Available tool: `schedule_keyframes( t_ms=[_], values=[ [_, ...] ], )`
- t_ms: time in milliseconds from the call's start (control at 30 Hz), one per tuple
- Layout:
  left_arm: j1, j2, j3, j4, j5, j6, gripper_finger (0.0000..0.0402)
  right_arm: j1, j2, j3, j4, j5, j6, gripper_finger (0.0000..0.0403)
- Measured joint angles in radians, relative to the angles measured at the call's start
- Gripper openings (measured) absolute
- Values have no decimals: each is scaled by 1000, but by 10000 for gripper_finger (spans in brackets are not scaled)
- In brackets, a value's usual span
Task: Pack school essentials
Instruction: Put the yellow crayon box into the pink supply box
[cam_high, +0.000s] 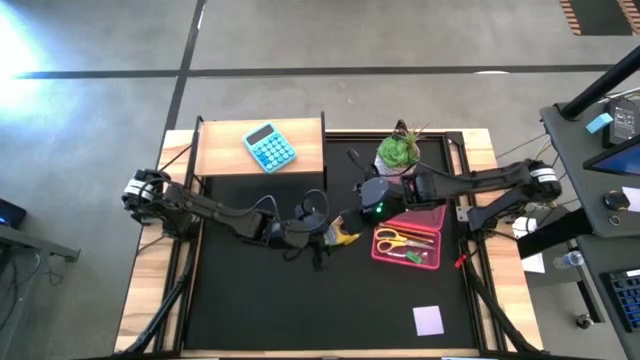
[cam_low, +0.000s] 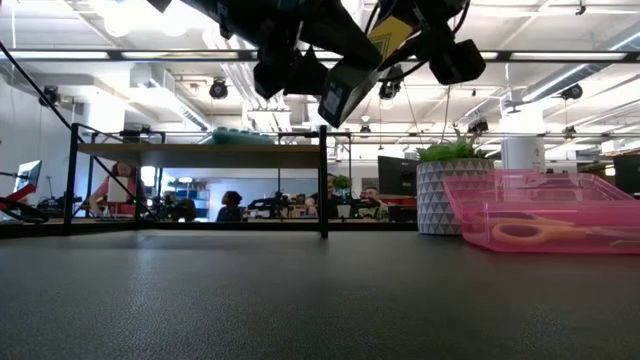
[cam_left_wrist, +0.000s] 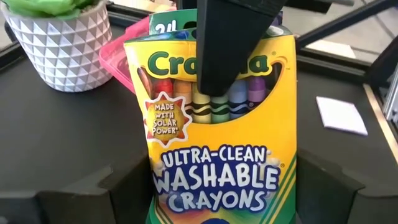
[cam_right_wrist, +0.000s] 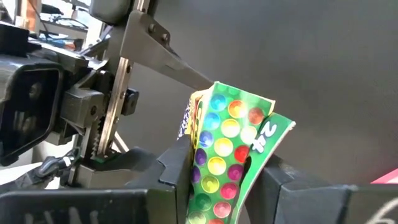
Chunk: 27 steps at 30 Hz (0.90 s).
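Crayon box (cam_left_wrist: 214, 143): aloft mid-table, beside the pink tray (cam_high: 432, 216), pinched from both ends.
Left gripper (cam_high: 312, 238): clamped on the box's lower end.
Right gripper (cam_high: 362, 208): clamped on the flap end; likely a handover.
Packed: yellow-handled scissors (cam_high: 392, 239) and small green items, already in tray.
Left: lilac notepad (cam_high: 428, 320) on mat, well apart from tray.

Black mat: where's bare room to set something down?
Free: the black mat near edge, left of the lilac notepad, below both arms. Crowded: centre, where both grippers meet at the crayon box, plus the pink tray and plant.
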<state>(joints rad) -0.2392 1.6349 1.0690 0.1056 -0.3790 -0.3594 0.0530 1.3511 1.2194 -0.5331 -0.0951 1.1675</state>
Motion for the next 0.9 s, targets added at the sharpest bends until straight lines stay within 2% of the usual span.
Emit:
schedule_keyframes(
  t_ms=[100,267,667,833,900],
  values=[
    [7,-1,0,9,12,-23,290,-12,-12,0,-17,-1,-3,102],
    [38,-1,0,19,91,-123,290,-15,-11,0,-29,-3,-16,102],
    [46,1,15,38,137,-140,290,-17,-18,0,-42,-17,-61,102],
    [47,1,15,46,144,-243,300,-17,-18,0,-40,-18,-71,102],
    [48,8,17,53,145,-241,307,-17,-18,0,-42,-18,-78,102]
  ],
)
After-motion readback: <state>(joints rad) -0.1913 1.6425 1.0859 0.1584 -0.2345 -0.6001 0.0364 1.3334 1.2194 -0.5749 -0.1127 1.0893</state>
